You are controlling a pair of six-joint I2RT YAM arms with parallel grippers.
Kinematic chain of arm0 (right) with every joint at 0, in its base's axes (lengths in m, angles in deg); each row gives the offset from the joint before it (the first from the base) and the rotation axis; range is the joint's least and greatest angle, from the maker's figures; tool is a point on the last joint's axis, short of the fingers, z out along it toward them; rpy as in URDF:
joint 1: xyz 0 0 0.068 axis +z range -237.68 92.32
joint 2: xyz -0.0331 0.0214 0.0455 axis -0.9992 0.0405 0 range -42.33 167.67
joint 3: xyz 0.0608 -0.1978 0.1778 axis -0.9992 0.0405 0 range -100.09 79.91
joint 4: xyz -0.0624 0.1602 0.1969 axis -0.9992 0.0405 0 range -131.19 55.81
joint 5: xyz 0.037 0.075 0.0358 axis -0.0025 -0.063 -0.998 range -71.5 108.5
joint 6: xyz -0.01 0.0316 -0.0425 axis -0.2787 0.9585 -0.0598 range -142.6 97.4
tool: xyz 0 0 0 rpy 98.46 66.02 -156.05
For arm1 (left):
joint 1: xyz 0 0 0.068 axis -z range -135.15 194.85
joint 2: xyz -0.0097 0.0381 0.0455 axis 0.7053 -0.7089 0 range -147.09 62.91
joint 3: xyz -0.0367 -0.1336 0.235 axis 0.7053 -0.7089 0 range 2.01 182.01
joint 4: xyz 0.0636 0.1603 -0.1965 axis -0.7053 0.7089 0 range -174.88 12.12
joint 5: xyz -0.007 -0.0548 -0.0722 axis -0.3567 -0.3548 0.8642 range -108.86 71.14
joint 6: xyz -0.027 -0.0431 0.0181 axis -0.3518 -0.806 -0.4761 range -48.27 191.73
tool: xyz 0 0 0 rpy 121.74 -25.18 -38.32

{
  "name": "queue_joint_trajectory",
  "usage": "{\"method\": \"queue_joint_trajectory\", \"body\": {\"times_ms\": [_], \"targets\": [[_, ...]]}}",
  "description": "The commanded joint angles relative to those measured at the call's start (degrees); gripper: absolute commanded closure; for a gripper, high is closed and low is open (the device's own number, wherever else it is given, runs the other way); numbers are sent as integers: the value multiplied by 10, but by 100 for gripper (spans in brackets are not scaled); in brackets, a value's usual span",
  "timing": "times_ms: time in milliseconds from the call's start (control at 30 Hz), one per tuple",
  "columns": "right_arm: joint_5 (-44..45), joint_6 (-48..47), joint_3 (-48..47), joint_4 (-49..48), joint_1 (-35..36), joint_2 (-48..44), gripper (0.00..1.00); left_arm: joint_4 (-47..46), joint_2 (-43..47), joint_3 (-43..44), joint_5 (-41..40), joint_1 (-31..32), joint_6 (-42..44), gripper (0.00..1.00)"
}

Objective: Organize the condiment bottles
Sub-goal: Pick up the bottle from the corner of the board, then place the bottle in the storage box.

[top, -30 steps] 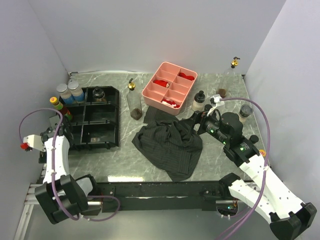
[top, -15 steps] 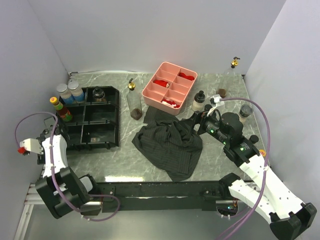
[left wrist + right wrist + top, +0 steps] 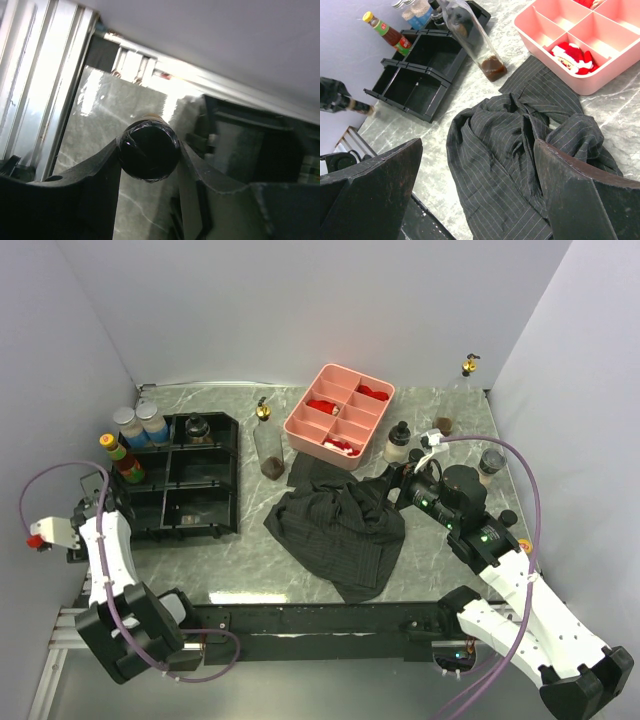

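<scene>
In the left wrist view my left gripper (image 3: 150,155) is shut on the round black cap of a condiment bottle (image 3: 149,151), with a finger pressed to each side. In the top view the left gripper (image 3: 92,508) is at the table's left edge, beside the black divided tray (image 3: 185,508). Two grey-capped jars (image 3: 138,424), a red sauce bottle (image 3: 122,460) and a black-capped jar (image 3: 197,428) stand at that tray's far end. A tall clear bottle (image 3: 267,445) stands nearby. My right gripper (image 3: 477,150) hangs open over a black striped cloth (image 3: 520,150).
A pink divided tray (image 3: 305,430) with red pieces sits at the back centre. More bottles stand right of it: a black-capped one (image 3: 399,443), a small brown one (image 3: 445,425), a jar (image 3: 491,462) and a gold-capped one (image 3: 467,367) in the far corner.
My left arm has swung further left along the table edge and its jaws have closed in on the black cap. The right arm has not moved.
</scene>
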Motion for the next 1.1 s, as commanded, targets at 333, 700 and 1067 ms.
{"method": "queue_joint_trajectory", "body": {"times_ms": [333, 700, 1067], "targets": [[-5, 2, 0, -20, 3, -6, 0, -43, 57, 130, -10, 51, 164, 99], [-1, -2, -4, -14, 3, -10, 0, -136, -11, 94, -18, 131, 167, 99], [-5, -2, -3, -17, 3, -6, 0, -271, -36, 9, -2, 133, 189, 99]]}}
